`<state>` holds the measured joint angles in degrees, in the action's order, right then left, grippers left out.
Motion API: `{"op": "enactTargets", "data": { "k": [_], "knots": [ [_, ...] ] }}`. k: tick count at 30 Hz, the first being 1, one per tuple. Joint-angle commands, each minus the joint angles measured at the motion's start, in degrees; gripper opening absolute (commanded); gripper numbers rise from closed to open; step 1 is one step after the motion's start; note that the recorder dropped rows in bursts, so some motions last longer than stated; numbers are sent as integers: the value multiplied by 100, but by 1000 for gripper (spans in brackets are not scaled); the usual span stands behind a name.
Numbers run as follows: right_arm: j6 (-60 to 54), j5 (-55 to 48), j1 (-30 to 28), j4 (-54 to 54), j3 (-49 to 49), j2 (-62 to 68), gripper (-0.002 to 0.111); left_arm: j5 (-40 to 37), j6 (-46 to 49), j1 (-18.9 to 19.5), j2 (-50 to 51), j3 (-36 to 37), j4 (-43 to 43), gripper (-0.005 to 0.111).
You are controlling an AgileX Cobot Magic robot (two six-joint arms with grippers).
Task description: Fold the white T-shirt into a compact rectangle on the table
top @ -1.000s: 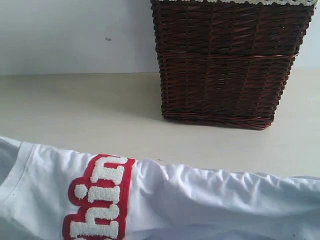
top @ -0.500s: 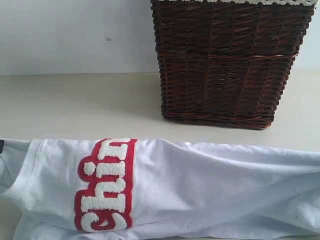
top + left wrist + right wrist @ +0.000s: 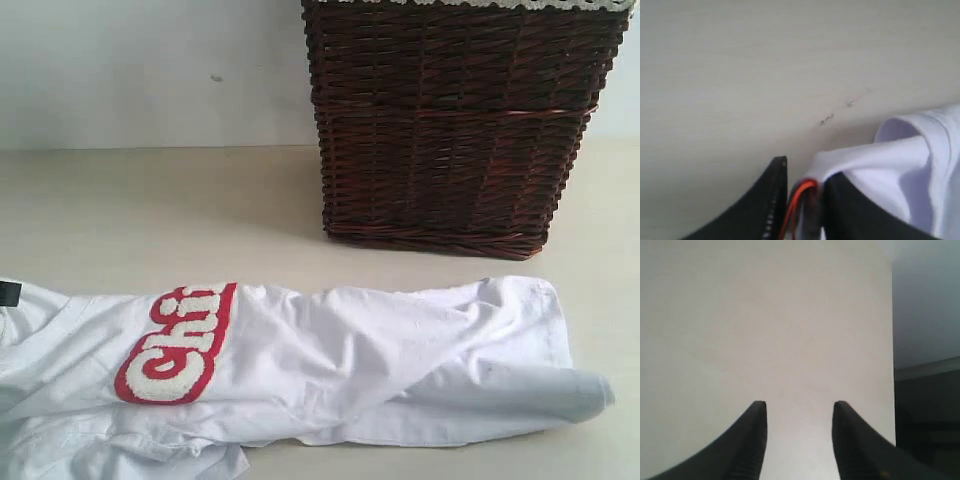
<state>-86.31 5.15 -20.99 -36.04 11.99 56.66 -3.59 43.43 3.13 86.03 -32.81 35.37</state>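
Quick count: one white T-shirt [image 3: 350, 350], one dark brown wicker basket [image 3: 450, 130], one table [image 3: 150, 220] and two grippers. The shirt lies on the table in front of the basket, near it but not touching. It's bunched into a long, rumpled band running across the exterior view, with one end spilling past that view's left edge. The fuzzy white letters outlined in red [image 3: 180, 340] sit toward that end and I can read "Chi". The basket stands upright at the back of the table with a pale trim [image 3: 470, 3] just showing along its rim. From this angle only its woven side shows, so I can't tell what's inside, if anything. The left gripper [image 3: 809, 169] has its two dark fingers close together, pinching a fold of the shirt [image 3: 900, 165], with a thin orange tag [image 3: 797, 197] caught in the narrow gap too, right down near the tabletop [image 3: 740, 75]. The right gripper [image 3: 799, 407] is partly open with nothing between its fingers, over bare table [image 3: 765, 315] close to the table's edge.
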Motion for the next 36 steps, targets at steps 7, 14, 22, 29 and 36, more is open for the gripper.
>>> {"op": "enactTargets", "data": {
  "k": [7, 14, 22, 29, 36],
  "knots": [
    [750, -372, -34, -10, 531, 80, 45, 811, -29, 14, 219, -211, -22, 77],
    [750, -1954, -34, -41, 1254, -75, 44, 1940, -64, 14, -349, -446, -830, 77],
    [-619, -5381, -34, -1046, 1902, -806, 13, 1637, -651, -184, -2600, -575, -1475, 50],
    [181, -4962, -34, -1113, 1902, -2345, 0, -398, -662, -157, -4843, -481, 122, 16],
    [615, -4938, -34, -1004, 1902, -3975, 0, -1209, -652, -157, -6574, 738, 163, 4]
  ]
}}
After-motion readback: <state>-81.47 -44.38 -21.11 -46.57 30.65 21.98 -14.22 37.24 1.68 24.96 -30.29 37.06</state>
